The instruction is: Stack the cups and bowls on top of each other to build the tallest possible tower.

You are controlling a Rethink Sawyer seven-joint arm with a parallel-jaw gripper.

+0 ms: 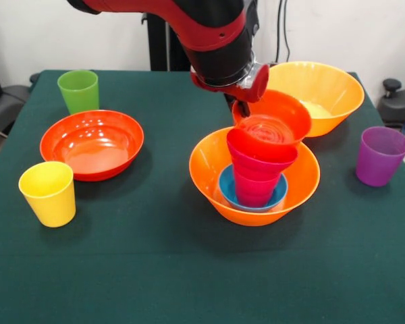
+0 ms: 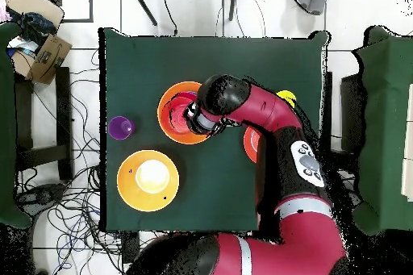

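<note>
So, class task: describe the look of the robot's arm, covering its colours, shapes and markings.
The arm is built of thick rounded segments in glossy red with black joints. A white band rings one red segment low in the overhead view, and a grey oval panel sits on another. A red cylindrical piece ends the wrist.

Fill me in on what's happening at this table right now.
The Sawyer arm is holding a small red-orange bowl, tilted, just over the tower: blue bowl, crimson-pink cup and magenta bowl nested in a large orange bowl. The green cup, yellow cup, purple cup, shallow red-orange bowl and second orange bowl stand unstacked.
</note>
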